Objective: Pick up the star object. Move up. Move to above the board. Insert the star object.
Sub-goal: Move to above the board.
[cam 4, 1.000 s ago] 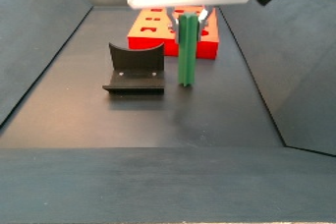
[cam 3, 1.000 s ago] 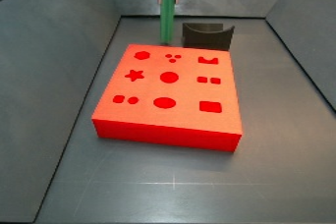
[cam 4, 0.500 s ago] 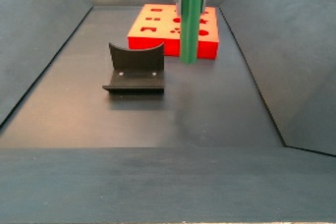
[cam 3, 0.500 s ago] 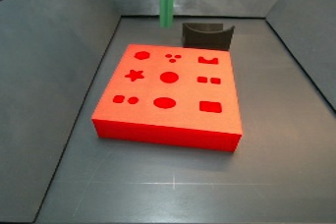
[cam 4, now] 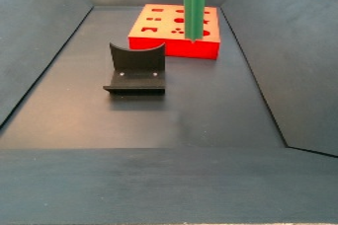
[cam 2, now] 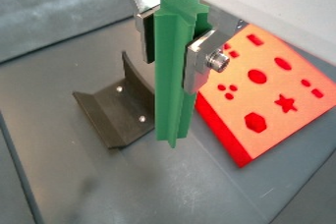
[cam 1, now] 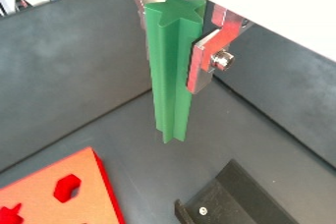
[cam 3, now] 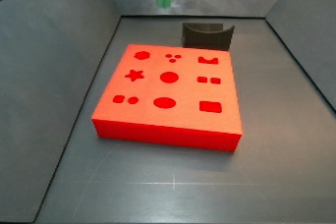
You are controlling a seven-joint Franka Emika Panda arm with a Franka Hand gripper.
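The gripper [cam 1: 178, 33] was clamped on the top of the star object [cam 1: 171, 71], which hung upright in the air, clear of the floor, beyond the far edge of the board [cam 3: 168, 90]. The peg looked stiff, light and smooth; a long piece held only at its top might swing.

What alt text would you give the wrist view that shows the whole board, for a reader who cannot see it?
The end effector grips the upper part of the star object, a long green peg hanging upright above the dark floor. Behind it stands the dark fixture; to one side lies the red-orange board with its star, round and square cutouts, all empty.
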